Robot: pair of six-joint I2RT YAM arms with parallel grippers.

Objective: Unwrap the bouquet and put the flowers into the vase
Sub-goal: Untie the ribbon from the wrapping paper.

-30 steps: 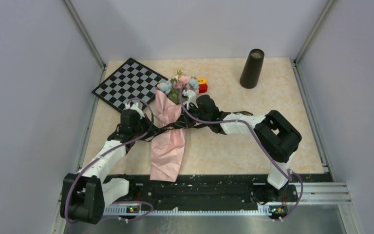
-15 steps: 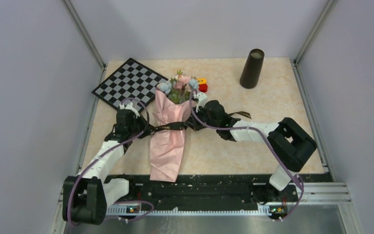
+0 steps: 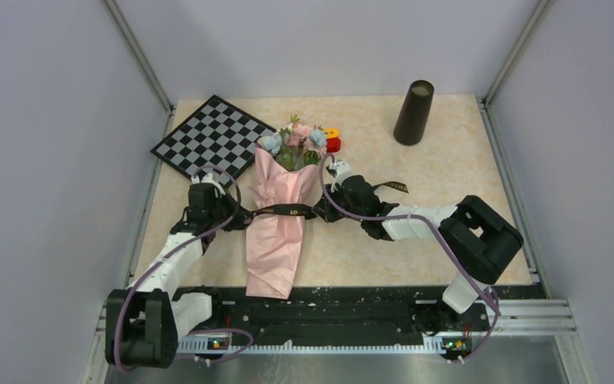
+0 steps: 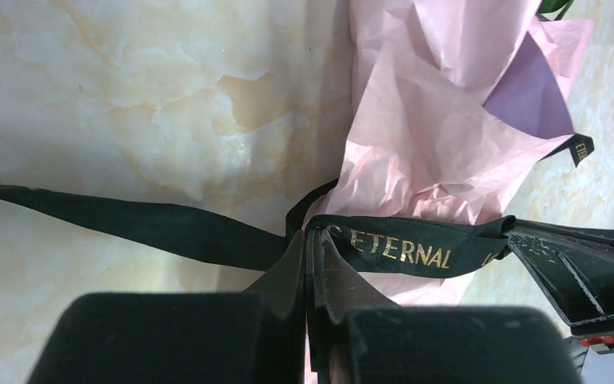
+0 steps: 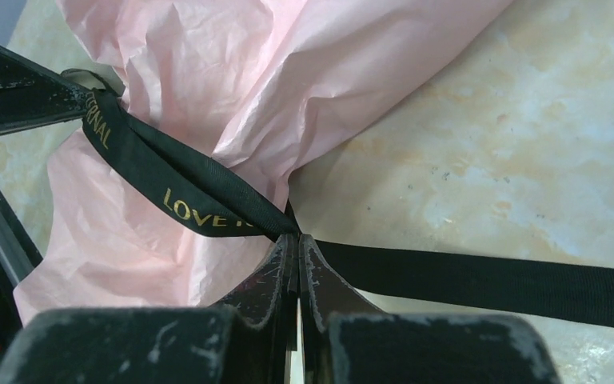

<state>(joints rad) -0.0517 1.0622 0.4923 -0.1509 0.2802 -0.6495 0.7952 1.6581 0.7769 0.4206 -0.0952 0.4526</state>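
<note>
- Two hands clench the black ribbon [image 3: 284,211] around the bouquet [image 3: 274,240]: left hand [image 4: 310,240] left of it, right hand [image 5: 296,242] right of it.
- Bouquet lies tied on the bench [image 3: 448,184]; vase [image 3: 413,112] stands upright at the far right, well apart.

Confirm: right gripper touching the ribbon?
Touching. The right wrist view shows the right gripper shut on the black ribbon, which runs out from between its tips beside the bouquet.

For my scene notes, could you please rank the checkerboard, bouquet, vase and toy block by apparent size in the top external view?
Largest to smallest:
1. bouquet
2. checkerboard
3. vase
4. block
</note>
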